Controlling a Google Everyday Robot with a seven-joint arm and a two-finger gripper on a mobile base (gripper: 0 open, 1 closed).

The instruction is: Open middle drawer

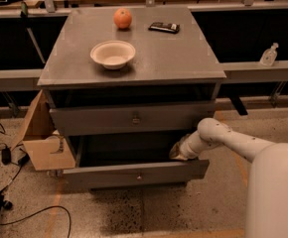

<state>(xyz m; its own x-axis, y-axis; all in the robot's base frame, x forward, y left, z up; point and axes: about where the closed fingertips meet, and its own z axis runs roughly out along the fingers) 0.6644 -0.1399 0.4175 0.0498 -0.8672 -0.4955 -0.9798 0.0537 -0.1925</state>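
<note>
Reaching in from the right, your hand (177,152) sat just behind the right end of the middle drawer (109,176) front; its grip could not be told. Drawer: lowest front showing, pulled out, long axis left-right; knob (139,175) lay left of your hand.

This looks like a robotics lab or test space rather than a home. A grey drawer cabinet (134,117) stands alone on a speckled hard floor (149,217), with loose cables (30,216) trailing across it and a cardboard box (42,140) leaning against its left side. Bare metal rails (263,71) run behind it, one carrying a small bottle (269,55). The tabletop (169,53) holds only an orange (122,18), a bowl and a flat black object, set out like props. A white robot arm (233,139) reaches in from the right, its gripper (180,151) at the cabinet's right front edge, just above the lowest drawer front.
</note>
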